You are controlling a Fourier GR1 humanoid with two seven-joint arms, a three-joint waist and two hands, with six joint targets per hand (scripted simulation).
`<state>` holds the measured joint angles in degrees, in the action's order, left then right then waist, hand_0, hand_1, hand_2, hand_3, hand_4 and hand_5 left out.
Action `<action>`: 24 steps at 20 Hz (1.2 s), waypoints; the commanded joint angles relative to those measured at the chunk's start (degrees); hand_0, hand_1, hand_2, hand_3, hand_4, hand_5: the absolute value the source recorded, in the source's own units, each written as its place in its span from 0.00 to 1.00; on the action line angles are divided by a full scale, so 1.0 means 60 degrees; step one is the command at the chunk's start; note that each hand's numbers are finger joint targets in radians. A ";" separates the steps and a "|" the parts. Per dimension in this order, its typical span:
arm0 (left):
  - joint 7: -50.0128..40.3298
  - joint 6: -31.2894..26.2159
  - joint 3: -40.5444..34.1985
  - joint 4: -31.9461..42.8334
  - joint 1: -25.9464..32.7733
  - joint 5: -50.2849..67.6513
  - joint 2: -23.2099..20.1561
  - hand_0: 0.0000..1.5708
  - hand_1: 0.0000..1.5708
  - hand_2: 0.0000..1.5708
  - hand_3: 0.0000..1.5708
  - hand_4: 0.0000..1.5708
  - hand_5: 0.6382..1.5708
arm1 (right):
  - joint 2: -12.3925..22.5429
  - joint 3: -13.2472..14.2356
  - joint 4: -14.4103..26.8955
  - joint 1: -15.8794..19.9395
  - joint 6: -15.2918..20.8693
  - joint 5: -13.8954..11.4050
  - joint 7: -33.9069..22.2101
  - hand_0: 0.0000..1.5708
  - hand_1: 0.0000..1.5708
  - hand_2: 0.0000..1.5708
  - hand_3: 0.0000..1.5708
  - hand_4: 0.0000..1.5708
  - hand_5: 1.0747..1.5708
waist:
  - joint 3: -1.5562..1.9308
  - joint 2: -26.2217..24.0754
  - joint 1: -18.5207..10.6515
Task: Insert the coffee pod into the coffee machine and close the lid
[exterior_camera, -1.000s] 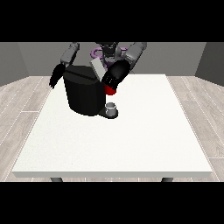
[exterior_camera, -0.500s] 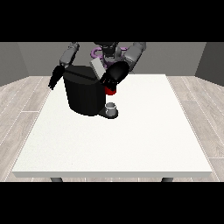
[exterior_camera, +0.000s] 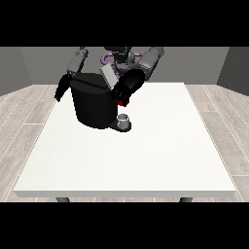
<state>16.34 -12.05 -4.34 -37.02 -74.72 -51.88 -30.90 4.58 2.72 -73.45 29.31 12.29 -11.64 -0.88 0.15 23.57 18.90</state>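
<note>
The black coffee machine (exterior_camera: 93, 106) stands at the table's far left-centre, and its grey lid (exterior_camera: 108, 75) is tilted up above its top. The hand at the view's right (exterior_camera: 126, 86) hovers at the machine's upper right corner, just below the lid. A red thing at the machine (exterior_camera: 121, 101) shows right under that hand. The hand at the view's left (exterior_camera: 62, 88) hangs beside the machine's left wall with its fingers straight and pointing down. A small grey thing (exterior_camera: 124, 119) sits on the machine's base at its front right. I cannot tell it for the pod.
The white table (exterior_camera: 146, 155) stretches wide towards the camera and to the right of the machine. Its front edge runs along the bottom, above two dark legs. Grey wood floor surrounds it.
The hand at the view's left has sunk a little along the machine's side. The hand at the view's right has barely shifted at the machine's top corner. The lid looks about the same.
</note>
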 commanded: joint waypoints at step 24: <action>0.0176 -0.0320 -0.1894 -0.0137 0.3124 0.2752 0.2877 0.00 0.00 0.00 0.00 0.13 1.00 | 0.0020 0.0670 0.1245 -0.2682 -0.0219 0.0579 0.0751 0.00 0.00 0.00 0.00 0.00 1.00 | -0.0056 -0.4052 -0.2319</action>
<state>15.34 -13.61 -8.56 -37.97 -59.87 -44.22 -17.80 4.91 6.43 -65.64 16.28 10.70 -8.43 2.94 -0.04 4.04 7.38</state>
